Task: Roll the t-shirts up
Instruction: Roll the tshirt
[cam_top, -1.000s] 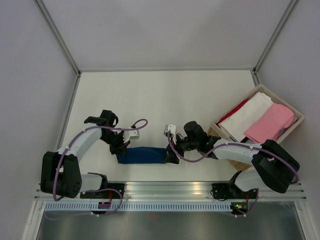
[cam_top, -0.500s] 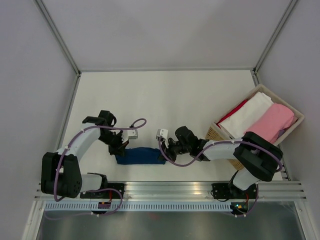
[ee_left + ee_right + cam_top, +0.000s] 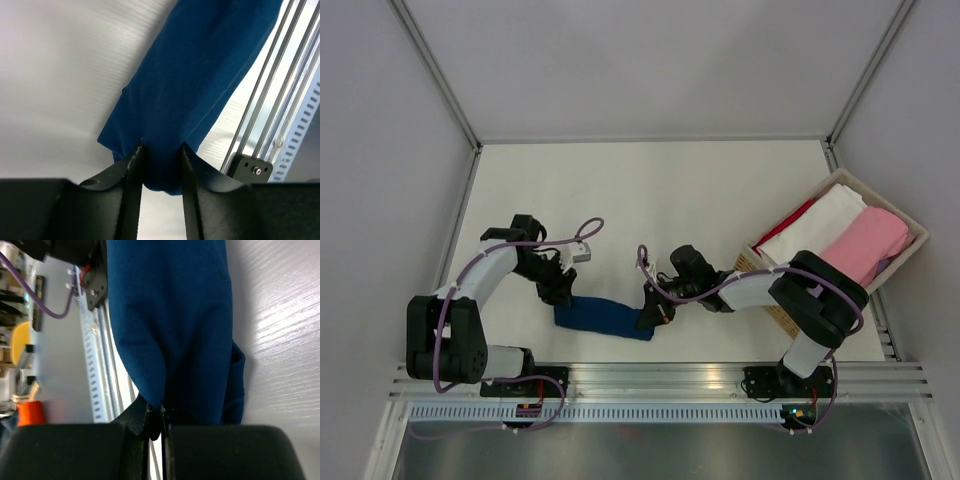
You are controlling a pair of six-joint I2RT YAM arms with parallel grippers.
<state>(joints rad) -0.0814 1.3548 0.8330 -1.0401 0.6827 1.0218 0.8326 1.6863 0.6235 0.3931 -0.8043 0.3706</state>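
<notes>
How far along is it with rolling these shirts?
Not done yet: the navy t-shirt is folded into a strip near the front edge of the table. In hand: the right gripper is pinched shut on one end; the left gripper straddles the other. Left: a white shirt and a pink shirt sit folded in the basket, probably waiting.

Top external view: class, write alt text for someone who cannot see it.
A folded navy t-shirt lies at the front of the table, one end pinched by the right gripper, the other straddled by the left gripper. A basket of folded cloth sits at right.
</notes>
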